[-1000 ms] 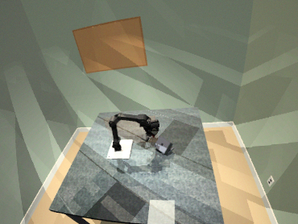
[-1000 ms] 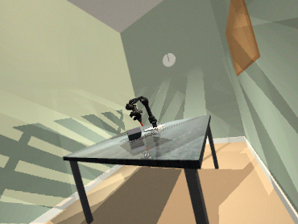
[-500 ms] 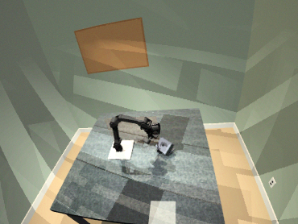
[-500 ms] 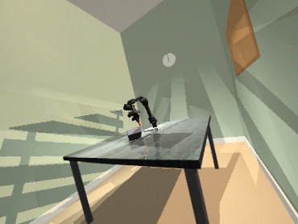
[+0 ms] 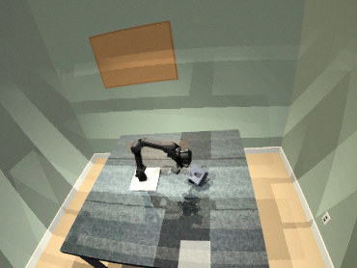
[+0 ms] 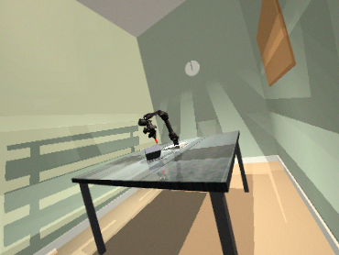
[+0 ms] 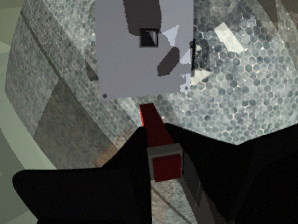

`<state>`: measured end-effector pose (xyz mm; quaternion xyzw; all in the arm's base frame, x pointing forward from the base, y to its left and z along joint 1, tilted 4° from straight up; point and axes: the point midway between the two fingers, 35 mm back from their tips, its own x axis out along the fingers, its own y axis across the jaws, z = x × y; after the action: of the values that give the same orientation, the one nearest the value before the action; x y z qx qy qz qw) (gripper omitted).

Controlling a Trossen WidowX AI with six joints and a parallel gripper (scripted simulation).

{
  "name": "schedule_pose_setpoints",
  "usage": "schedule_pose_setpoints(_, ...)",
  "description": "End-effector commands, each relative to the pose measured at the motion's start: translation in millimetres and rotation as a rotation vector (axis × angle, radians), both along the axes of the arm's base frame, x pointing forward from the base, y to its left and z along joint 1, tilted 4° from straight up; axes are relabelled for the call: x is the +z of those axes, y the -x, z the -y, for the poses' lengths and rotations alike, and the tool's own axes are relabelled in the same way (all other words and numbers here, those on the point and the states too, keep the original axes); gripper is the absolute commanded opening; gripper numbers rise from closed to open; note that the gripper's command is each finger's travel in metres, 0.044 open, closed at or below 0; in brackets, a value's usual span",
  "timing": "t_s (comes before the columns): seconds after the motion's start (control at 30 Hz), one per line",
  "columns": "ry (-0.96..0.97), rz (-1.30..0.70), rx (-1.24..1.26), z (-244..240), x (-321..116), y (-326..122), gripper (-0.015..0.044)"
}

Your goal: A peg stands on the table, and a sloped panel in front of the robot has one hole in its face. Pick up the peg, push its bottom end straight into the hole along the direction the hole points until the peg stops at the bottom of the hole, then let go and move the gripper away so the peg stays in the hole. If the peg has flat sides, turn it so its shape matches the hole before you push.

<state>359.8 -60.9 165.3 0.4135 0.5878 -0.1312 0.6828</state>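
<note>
"What stands on the counter [image 6: 206, 171]?"

"A black robot arm [image 6: 166, 123]. It goes up, bends over at the top, and its jaws [image 6: 155, 138] point down."

"Do the jaws have something?"

"Yes, they are closed on a little red peg [image 6: 156, 141]. The red bit pokes out at the bottom."

"What is that dark block [image 6: 153, 153]?"

"It sits on the counter, just under the peg. Its top looks gray and its side looks black. I can see a hole from here."

"And on the walls?"

"A round clock [image 6: 192, 68] on one, and a big orange-brown board [image 6: 276, 43] on another."
</note>
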Motion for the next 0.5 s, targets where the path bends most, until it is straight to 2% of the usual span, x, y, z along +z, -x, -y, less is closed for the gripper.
schedule_pose_setpoints(0.0,-0.006,0.020,-0.003,5.0,3.1,-1.1,0.0000)
schedule_pose_setpoints(0.47,-0.027,0.064,-0.039,26.0,9.4,-0.5,0.0000)
